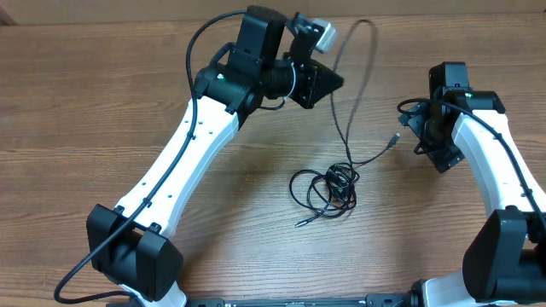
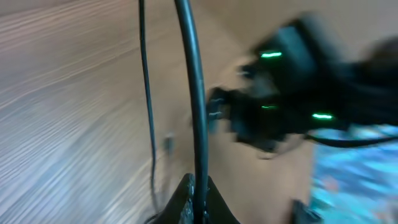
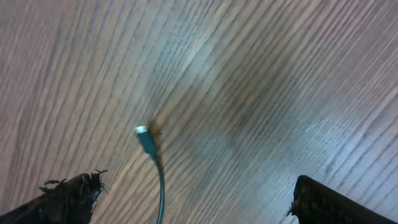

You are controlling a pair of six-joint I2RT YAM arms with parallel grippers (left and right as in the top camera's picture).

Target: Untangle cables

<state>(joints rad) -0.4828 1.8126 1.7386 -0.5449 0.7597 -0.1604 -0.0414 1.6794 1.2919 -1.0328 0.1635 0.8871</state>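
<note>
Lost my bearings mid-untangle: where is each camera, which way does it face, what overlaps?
Overhead: above the table, looking straight down at the cable coil; left arm and right arm show.
Left wrist: looks along the gripped cable strand toward the blurred right arm; left gripper shut, at bottom.
Right wrist: looks down at a plug end on the table; right gripper open, fingers in bottom corners.
Shared: overhead and right wrist both show that plug end.

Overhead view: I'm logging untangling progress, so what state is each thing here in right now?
Left gripper: shut on the long thin black cable strand, raised.
Right gripper: open, empty, above the small plug end lying on the wooden table.
Bunched coil of thin black cables: tangled, resting on that table.
</note>
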